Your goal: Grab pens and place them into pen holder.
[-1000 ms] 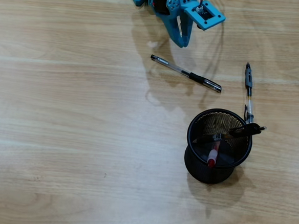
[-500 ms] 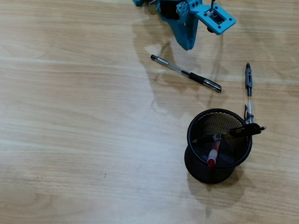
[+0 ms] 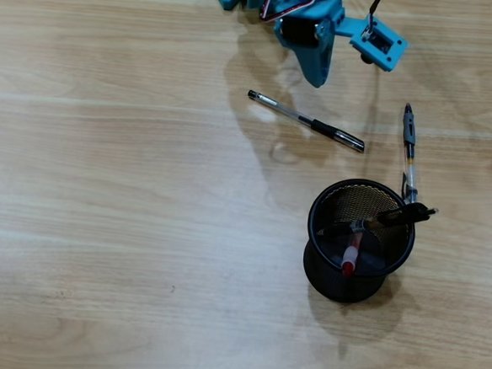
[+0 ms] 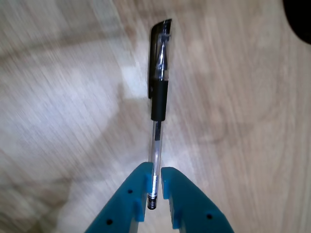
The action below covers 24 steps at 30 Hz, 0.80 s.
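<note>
The black pen (image 4: 157, 92) lies flat on the bench (image 3: 102, 183) up-left of the pen holder (image 3: 359, 240), its tail showing through the narrow gap of the nearly closed, empty fingers (image 4: 172, 194); light, stiff and slick, it probably wants gripping mid-barrel.

Blue gripper (image 4: 154, 187) enters the wrist view from 6 o'clock, its 2 fingertips narrowly parted.
</note>
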Tool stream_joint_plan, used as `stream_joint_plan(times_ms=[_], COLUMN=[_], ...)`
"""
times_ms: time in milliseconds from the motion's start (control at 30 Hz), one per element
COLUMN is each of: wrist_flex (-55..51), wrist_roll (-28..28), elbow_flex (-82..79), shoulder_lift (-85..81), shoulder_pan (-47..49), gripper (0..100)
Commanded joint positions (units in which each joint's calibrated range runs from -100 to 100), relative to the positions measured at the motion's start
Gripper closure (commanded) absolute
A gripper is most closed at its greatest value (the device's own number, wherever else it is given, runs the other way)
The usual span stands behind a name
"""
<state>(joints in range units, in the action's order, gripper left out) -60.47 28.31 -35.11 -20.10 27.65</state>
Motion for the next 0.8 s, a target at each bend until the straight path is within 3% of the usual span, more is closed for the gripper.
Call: stream_joint_plan(times_ms=[0,767], wrist_flex=[0.3,-0.3], wrist_roll=[-2.1,-4.3], elbow_flex=[3.1,15.7], shoulder_lift=[0.7,18.5], shoulder_pan=[0.2,1.4], gripper=[98,98])
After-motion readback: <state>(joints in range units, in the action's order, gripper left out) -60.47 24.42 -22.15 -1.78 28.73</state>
